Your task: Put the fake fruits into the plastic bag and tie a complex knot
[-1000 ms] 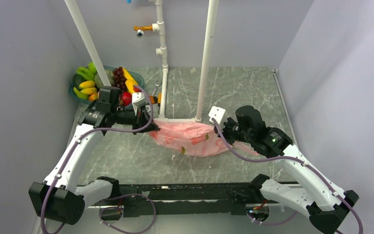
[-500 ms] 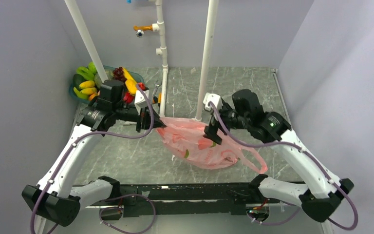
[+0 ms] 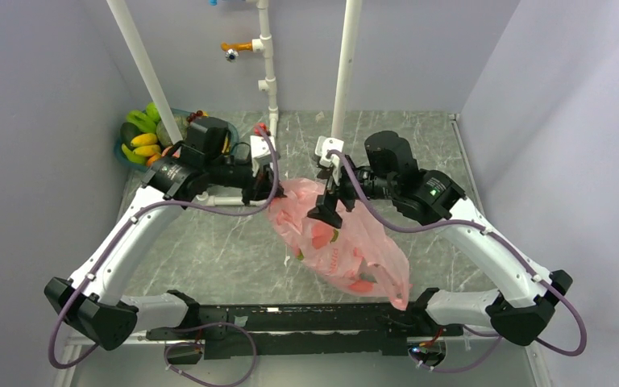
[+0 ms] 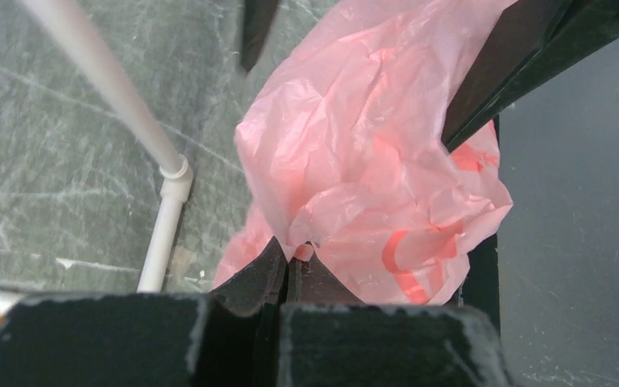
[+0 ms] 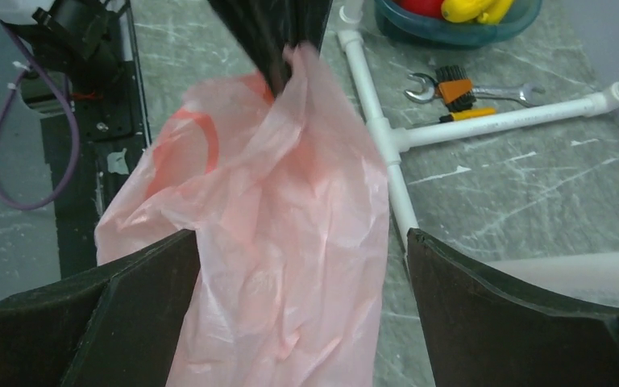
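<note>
The left tool [image 3: 269,188] is clamped tight on a bunched corner of the plastic bag [image 3: 340,243], and its wrist view shows the two fingertips [image 4: 278,270] pressed together with pink film pinched between them. From that grip the bag hangs and trails toward the near edge of the table [image 3: 209,250], between the two arms. Whether its lower end touches the table cannot be told. The right tool [image 3: 325,211] stands just beside the left one with its jaws spread wide. The film passes loosely between its fingers [image 5: 149,278], brushing the left one and clear of the other. The bag is thin, translucent pink and heavily creased, with red-and-green prints too crumpled to make out. The fake fruits [image 3: 140,139], yellow and green bananas among them, sit in a teal basin [image 5: 419,34] at the far left corner, well apart from the bag. A wrench [image 5: 419,85] lies near a white pipe frame [image 5: 387,137].
</note>
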Action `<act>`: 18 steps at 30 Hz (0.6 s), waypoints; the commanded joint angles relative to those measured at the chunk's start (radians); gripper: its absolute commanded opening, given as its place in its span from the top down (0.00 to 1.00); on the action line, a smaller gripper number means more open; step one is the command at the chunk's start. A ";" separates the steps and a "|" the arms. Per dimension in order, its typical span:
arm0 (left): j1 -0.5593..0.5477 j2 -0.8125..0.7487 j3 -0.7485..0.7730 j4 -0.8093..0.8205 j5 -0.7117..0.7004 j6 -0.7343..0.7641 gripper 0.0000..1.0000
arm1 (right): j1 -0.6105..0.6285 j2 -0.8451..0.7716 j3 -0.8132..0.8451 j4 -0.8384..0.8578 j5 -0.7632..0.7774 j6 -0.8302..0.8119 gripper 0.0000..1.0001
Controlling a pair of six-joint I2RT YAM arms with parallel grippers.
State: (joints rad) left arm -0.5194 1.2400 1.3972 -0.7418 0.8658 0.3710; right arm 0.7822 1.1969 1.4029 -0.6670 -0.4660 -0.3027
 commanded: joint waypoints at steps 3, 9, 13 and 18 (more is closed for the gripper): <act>0.252 -0.047 -0.013 0.015 0.208 -0.085 1.00 | -0.003 -0.106 -0.041 -0.172 0.138 -0.136 0.09; 0.333 -0.068 0.029 -0.116 0.276 0.138 1.00 | -0.021 -0.271 -0.307 -0.239 0.292 -0.235 0.20; 0.308 -0.052 0.033 -0.094 0.220 0.080 1.00 | -0.025 -0.218 -0.124 -0.219 0.206 -0.150 0.01; 0.215 -0.055 0.039 -0.030 0.105 -0.010 1.00 | -0.025 -0.053 0.135 -0.080 0.086 0.027 0.01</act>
State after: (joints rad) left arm -0.2394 1.1957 1.3941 -0.8265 1.0355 0.4202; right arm 0.7570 1.0679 1.3537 -0.9188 -0.2897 -0.4156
